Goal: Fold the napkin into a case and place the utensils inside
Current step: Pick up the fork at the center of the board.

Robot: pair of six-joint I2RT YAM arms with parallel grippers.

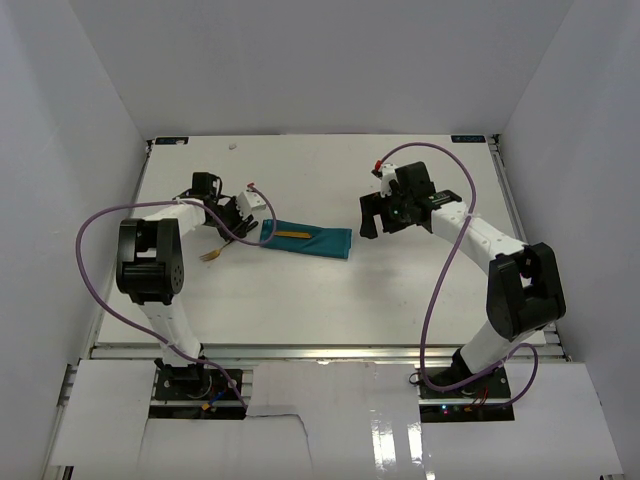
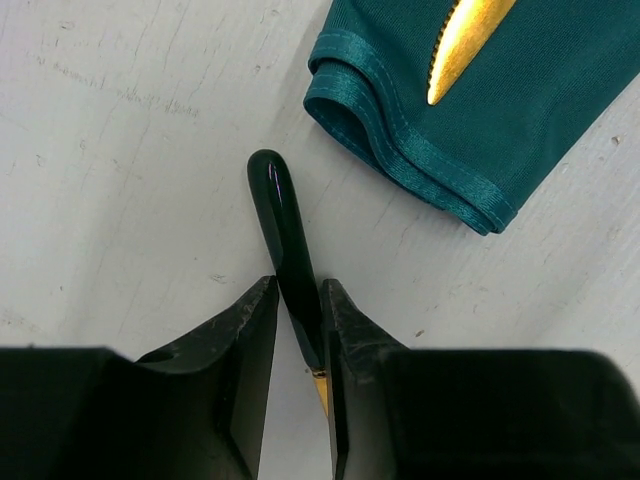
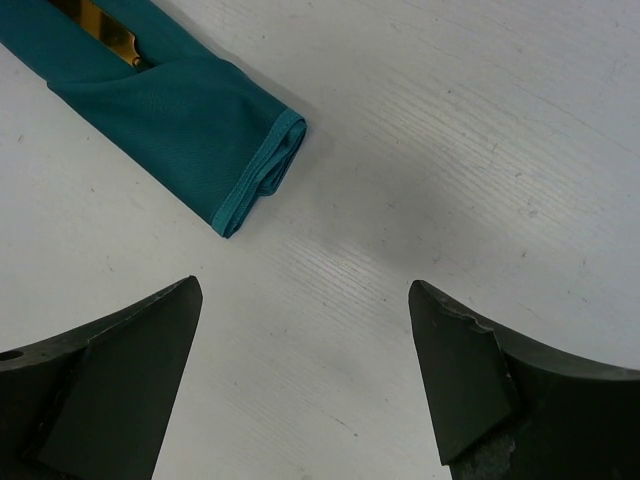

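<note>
The teal napkin lies folded into a long narrow case at mid-table, with the knife's gold blade showing at its left part. The left wrist view shows the napkin's hemmed end and the serrated blade on the cloth. The fork's dark handle lies on the table just left of the napkin, its pale head pointing to the near left. My left gripper is down over the handle, its jaws closed against both sides near the neck. My right gripper hovers wide open right of the napkin, holding nothing.
White walls enclose the white table on three sides. Purple cables loop from both arms. A small red part sits on the right arm's wrist.
</note>
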